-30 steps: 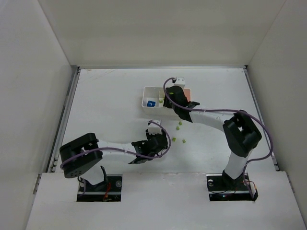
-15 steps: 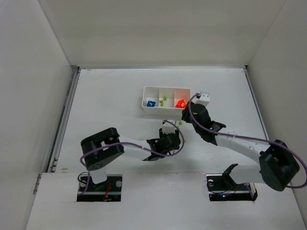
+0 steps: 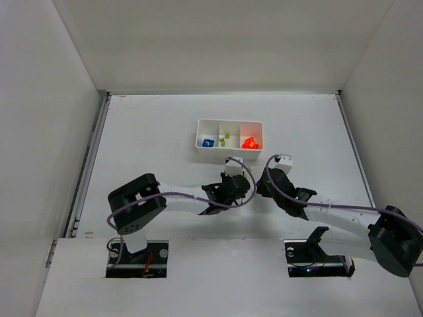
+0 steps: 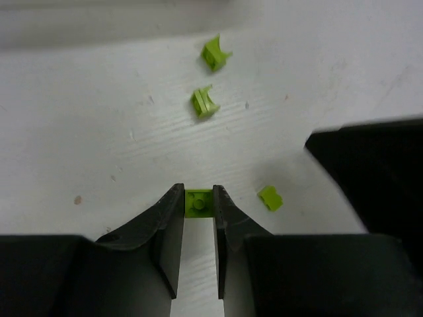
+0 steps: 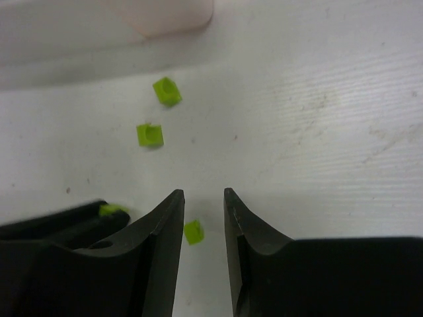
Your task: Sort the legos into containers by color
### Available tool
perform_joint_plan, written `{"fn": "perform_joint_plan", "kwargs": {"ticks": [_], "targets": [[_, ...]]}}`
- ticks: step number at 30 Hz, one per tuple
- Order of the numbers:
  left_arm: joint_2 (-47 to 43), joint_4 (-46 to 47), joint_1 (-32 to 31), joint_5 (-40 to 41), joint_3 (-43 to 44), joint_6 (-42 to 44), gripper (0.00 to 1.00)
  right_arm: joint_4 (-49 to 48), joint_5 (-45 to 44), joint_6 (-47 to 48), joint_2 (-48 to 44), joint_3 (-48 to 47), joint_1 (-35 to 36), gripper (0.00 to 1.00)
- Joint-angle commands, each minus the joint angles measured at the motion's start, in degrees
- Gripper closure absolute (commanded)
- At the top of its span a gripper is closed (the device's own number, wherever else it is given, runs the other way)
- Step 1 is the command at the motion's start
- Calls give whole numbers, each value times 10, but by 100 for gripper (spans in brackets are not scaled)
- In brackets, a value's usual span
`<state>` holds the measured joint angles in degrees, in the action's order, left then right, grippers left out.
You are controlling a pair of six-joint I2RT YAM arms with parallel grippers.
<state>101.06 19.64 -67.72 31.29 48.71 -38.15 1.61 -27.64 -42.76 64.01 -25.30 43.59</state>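
Left gripper (image 4: pixel 198 195) clenched on one yellow-green lego (image 4: pixel 198 203), pinched between the fingertips, out on the table (image 3: pixel 152 145) on the near side of the white tray (image 3: pixel 230 121). Right gripper (image 5: pixel 203 198) released, jaws apart and gripping nothing; a loose green brick (image 5: pixel 193 232) shows in the gap, close to one finger. Tray compartments hold blue, green and orange-red pieces, left to right — other green legos (image 4: pixel 204 102) lie scattered just ahead of both grippers.

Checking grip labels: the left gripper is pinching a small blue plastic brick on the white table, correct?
Wrong colour. The small plastic brick pinched by the left gripper is yellow-green, not blue, as the left wrist view shows. It is on the white table.
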Motion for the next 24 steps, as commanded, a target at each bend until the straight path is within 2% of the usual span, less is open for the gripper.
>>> {"fn": "perform_joint_plan", "kwargs": {"ticks": [1,6,11,17,21,24], "targets": [[-88,4,41,14,9,30,88,10,14,-23,3,2,33,64],[-93,-4,121,-27,64,52,87,7,17,-27,22,3,62,62],[-39,-9,196,-54,143,60,86,8,21,-19,35,-3,72,61],[50,-52,240,-73,234,72,84,16,21,-7,61,-19,79,61],[78,-57,247,-90,261,80,71,24,21,-7,72,-26,83,62],[64,-53,245,-84,249,81,61,30,21,-1,88,-36,85,64]]}}
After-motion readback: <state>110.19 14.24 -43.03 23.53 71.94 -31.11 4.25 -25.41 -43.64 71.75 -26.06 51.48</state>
